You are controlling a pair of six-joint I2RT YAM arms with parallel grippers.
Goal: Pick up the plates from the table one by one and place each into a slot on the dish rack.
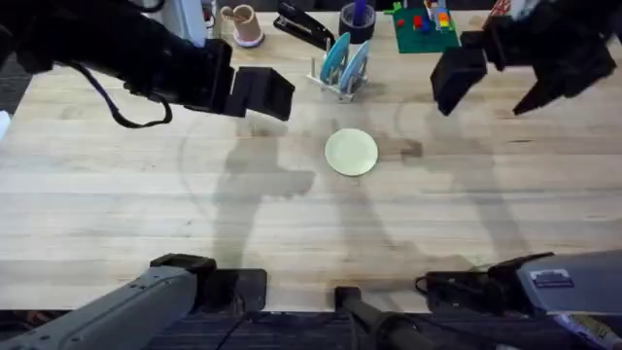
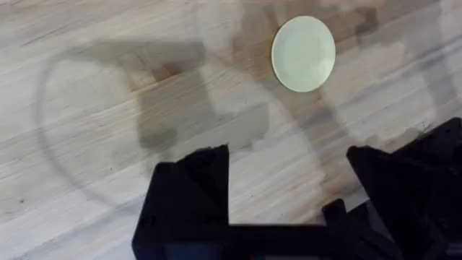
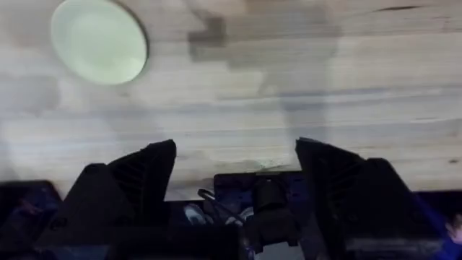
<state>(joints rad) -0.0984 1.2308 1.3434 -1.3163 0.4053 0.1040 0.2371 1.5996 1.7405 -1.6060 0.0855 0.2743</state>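
Overhead: cream plate [image 1: 351, 153] mid-table [image 1: 117, 214], bare wood around; rack [image 1: 342, 78] near far edge.

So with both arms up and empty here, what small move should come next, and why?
Probably bring the left tool down over the cream plate. That plate lies flat and alone on the table, while two blue plates already stand in the dish rack. Both tools hang open and empty, and the left wrist view has the plate just ahead of its open fingers.
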